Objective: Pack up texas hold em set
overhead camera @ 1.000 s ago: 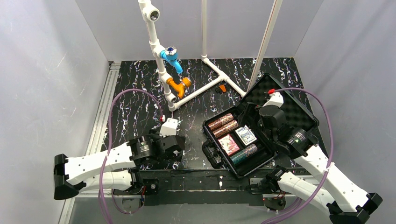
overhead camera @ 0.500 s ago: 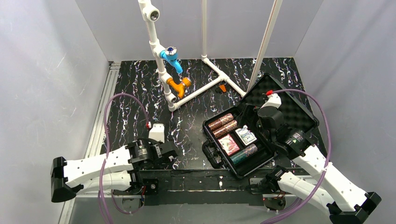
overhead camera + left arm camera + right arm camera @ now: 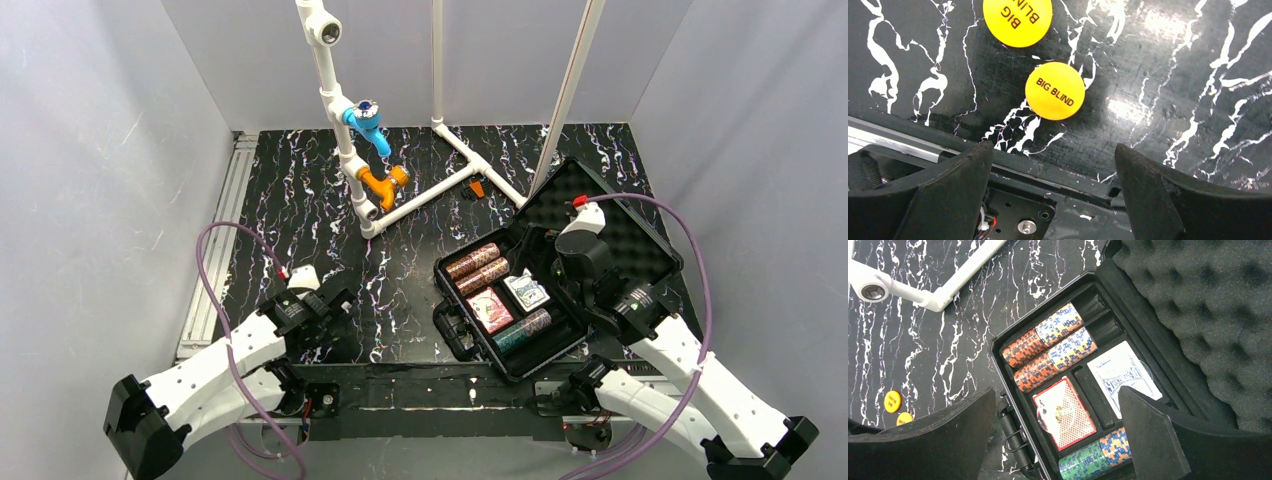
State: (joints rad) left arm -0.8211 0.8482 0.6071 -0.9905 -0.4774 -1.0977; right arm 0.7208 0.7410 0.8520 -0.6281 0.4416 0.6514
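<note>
disc pickup seems in hand: two yellow discs (image 3: 1054, 91) lie on the bench (image 3: 1173, 75), well apart from the open case (image 3: 1040, 315). left tool (image 3: 1050, 155) hangs spread above them, right tool (image 3: 1057, 395) spread over the case; next, pinch one thin disc.

case (image 3: 455, 330) lying open, foam lid (image 3: 1198, 300) leaning back | red-brown chip rolls (image 3: 1048, 347), green roll (image 3: 1093, 455), red deck (image 3: 1065, 412), blue deck (image 3: 1123, 375) sitting inside | two yellow discs (image 3: 1054, 91) lying outside, leftward

Worktop (image 3: 300, 190): black, white-veined. On it: open case (image 3: 470, 345), pipe frame (image 3: 430, 195), BIG BLIND disc (image 3: 1054, 90) near the front edge (second disc (image 3: 1017, 17) just beside).
</note>
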